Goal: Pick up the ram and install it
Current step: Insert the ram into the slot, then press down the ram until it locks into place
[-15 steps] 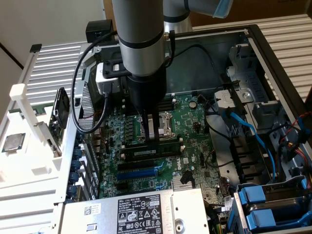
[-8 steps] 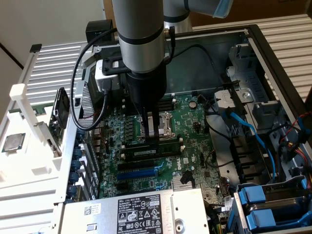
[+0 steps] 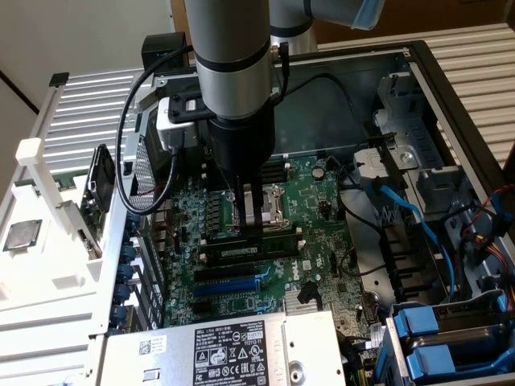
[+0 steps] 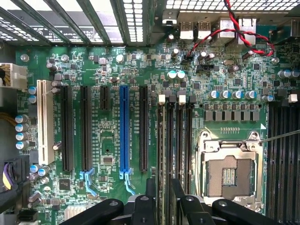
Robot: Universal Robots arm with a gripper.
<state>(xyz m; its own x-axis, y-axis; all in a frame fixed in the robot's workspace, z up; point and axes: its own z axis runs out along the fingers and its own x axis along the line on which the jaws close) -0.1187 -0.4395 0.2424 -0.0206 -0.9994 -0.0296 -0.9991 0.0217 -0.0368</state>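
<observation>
My gripper point(image 3: 250, 232) reaches down into the open computer case, over the long black memory slots point(image 3: 278, 251) of the green motherboard point(image 3: 322, 209). In the wrist view its two black fingers point(image 4: 150, 190) stand apart, so the gripper point(image 4: 162, 192) is open, straddling one of the slots point(image 4: 180, 136). The ram point(image 3: 272, 236) looks like a thin dark-green stick standing on edge in the slot right under the fingertips. From the wrist view it shows edge-on point(image 4: 168, 140). I cannot tell whether the fingers touch it.
The empty processor socket point(image 4: 229, 173) with its metal frame lies right beside the slots. A blue expansion slot point(image 4: 124, 131) and black ones lie on the other side. Blue cables point(image 3: 418, 217) and drive bays crowd the exterior view's right. A labelled metal box point(image 3: 233, 350) sits in front.
</observation>
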